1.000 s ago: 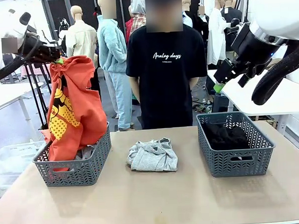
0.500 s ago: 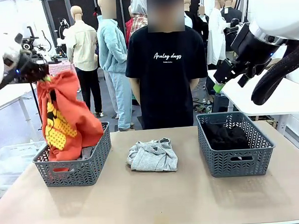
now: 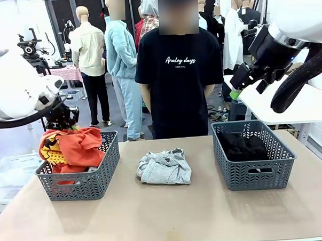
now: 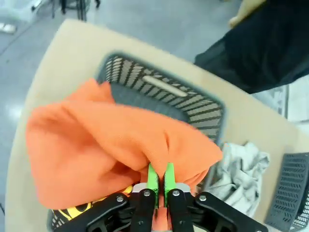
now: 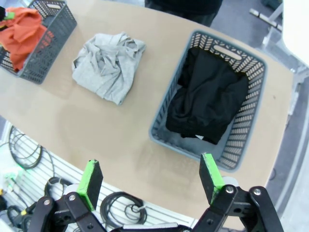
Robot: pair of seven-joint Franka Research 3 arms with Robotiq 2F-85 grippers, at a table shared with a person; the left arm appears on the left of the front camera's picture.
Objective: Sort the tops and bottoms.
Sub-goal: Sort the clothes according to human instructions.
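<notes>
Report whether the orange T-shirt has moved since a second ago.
Yes. The orange T-shirt has dropped from hanging high above the left basket to lying bunched in it, the left end effector shut on it.

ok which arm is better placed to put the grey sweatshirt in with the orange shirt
Likely left: the left gripper, shut on the orange T-shirt, is low at the left basket beside the grey sweatshirt. The right gripper is open but raised high.
</notes>
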